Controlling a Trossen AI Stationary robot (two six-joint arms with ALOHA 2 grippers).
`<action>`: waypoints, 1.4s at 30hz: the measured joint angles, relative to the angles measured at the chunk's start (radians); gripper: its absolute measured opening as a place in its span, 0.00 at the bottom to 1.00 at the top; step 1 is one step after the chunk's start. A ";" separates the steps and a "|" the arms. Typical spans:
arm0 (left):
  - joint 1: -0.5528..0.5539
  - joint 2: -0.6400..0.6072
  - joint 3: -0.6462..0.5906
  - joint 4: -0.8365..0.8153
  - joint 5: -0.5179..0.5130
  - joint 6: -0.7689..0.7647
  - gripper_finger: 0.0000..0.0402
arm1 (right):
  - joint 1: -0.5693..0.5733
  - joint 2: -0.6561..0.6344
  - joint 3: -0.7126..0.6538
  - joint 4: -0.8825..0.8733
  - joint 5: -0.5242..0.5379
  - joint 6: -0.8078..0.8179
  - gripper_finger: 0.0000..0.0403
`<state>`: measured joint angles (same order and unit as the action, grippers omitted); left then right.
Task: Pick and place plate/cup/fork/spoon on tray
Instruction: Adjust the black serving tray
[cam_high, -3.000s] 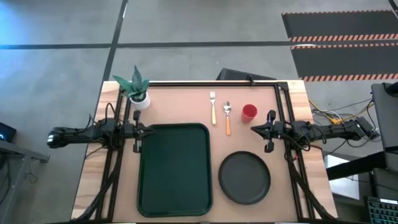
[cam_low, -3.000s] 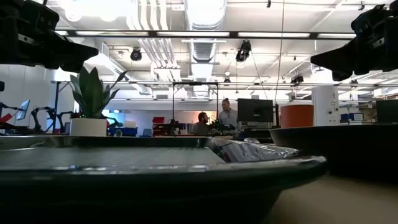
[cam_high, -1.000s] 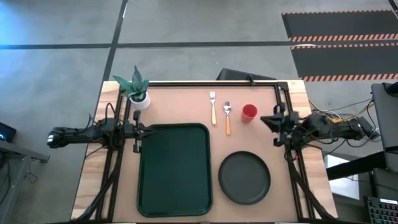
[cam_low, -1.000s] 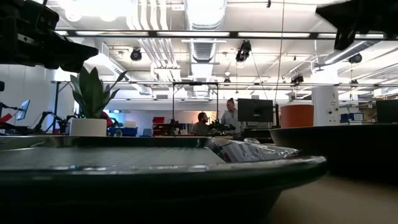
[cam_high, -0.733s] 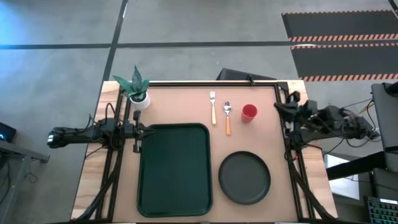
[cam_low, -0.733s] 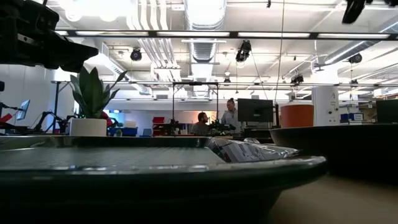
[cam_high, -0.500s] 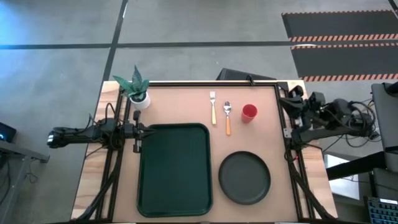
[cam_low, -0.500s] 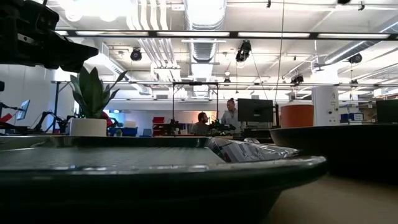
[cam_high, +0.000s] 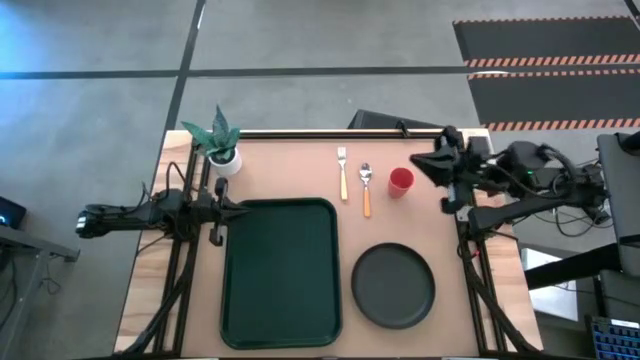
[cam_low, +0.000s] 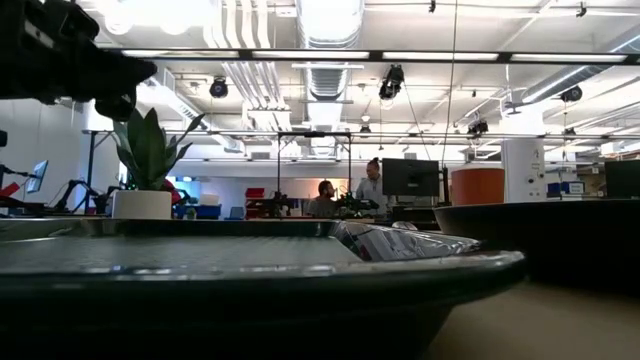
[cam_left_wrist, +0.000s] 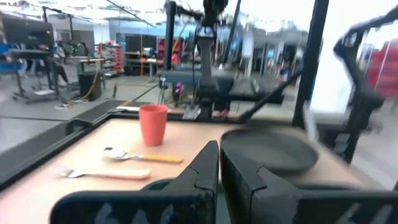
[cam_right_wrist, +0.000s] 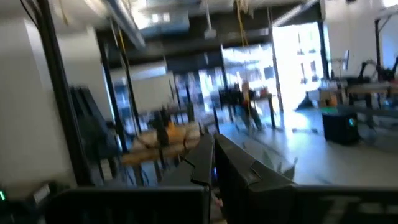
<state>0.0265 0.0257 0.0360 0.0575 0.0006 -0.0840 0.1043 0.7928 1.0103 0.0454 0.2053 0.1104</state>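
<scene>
The dark green tray (cam_high: 280, 270) lies at the table's near middle. The dark plate (cam_high: 393, 285) lies flat on the table to its right. The fork (cam_high: 342, 172), the spoon (cam_high: 366, 188) and the red cup (cam_high: 401, 180) rest on the table beyond them. They also show in the left wrist view: cup (cam_left_wrist: 153, 124), spoon (cam_left_wrist: 140, 156), fork (cam_left_wrist: 99, 173), plate (cam_left_wrist: 270, 149). My left gripper (cam_high: 222, 212) is shut and empty at the tray's far left corner. My right gripper (cam_high: 414, 165) is shut and empty, raised just right of the cup and pointing toward the table's left.
A white pot with a green plant (cam_high: 222, 145) stands at the table's far left corner. A dark frame (cam_high: 330, 133) runs along the far and side edges. People sit in the room beyond (cam_low: 345, 195). Bare tabletop lies between tray and utensils.
My right gripper has risen out of the low view. It drew back toward the table's far right corner, then came back left to just right of the cup. My left gripper has risen slightly. No task object has moved.
</scene>
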 joint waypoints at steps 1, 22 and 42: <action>0.000 0.000 0.000 0.015 0.000 -0.044 0.00 | 0.000 0.019 0.026 -0.031 0.000 0.000 0.02; -0.002 0.085 0.079 0.263 -0.130 -0.308 0.07 | 0.000 0.278 0.304 -0.219 -0.026 -0.167 0.02; 0.000 0.309 0.384 -0.421 -0.277 -0.415 0.47 | 0.000 0.141 0.312 -0.329 -0.030 -0.044 0.02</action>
<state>0.0261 0.3345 0.4202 -0.3637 -0.2761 -0.4986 0.1047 0.9333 1.3220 -0.2831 0.1750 0.0662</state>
